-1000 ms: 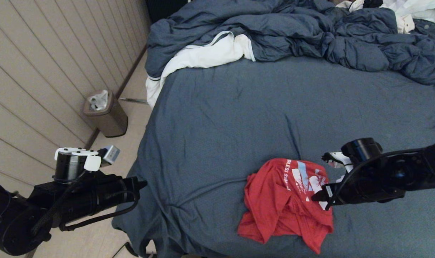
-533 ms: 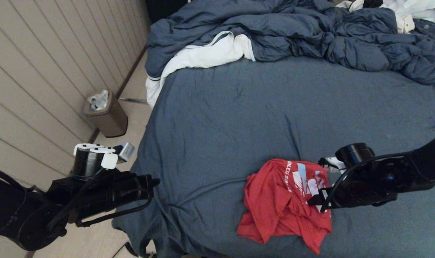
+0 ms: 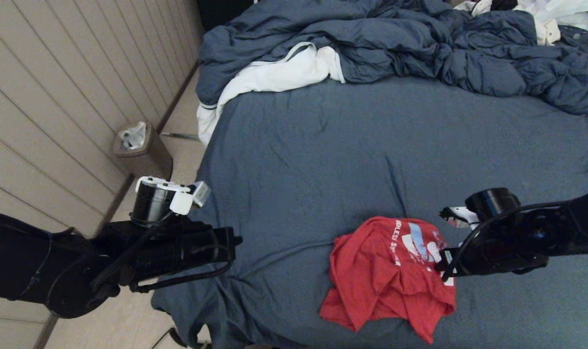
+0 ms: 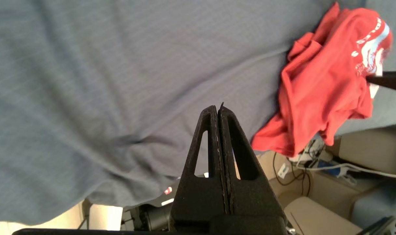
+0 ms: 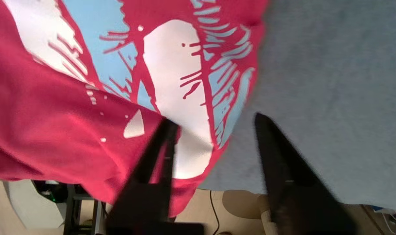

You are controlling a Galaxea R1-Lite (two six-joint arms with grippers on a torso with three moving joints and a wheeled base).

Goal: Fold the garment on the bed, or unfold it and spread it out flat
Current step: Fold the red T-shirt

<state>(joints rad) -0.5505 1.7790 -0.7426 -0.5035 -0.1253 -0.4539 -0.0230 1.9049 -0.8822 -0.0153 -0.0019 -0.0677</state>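
As its 2 fingers narrow around the printed edge without yet pinching it, the right gripper (image 5: 214, 119) straddles the garment (image 3: 388, 278), bunched near the bed's (image 3: 323, 160) front edge. The left gripper (image 4: 218, 111), pressed together and empty, has swung in over the bed's corner.

Shirt (image 3: 371, 276): red, with a white and light-blue print (image 5: 181, 75) and white lettering on one panel; remainder plain red. Bed (image 3: 323, 145): slate-blue sheet, uniform, no pattern. Duvet (image 3: 420, 43): darker blue, plain. Cloth (image 3: 274, 75) at the duvet's edge: white, with a dark stripe along its border. Bin (image 3: 146, 157): brown, white liner. Wall (image 3: 56, 97): beige panels. Both grippers (image 4: 219, 112) (image 5: 214, 125): black.
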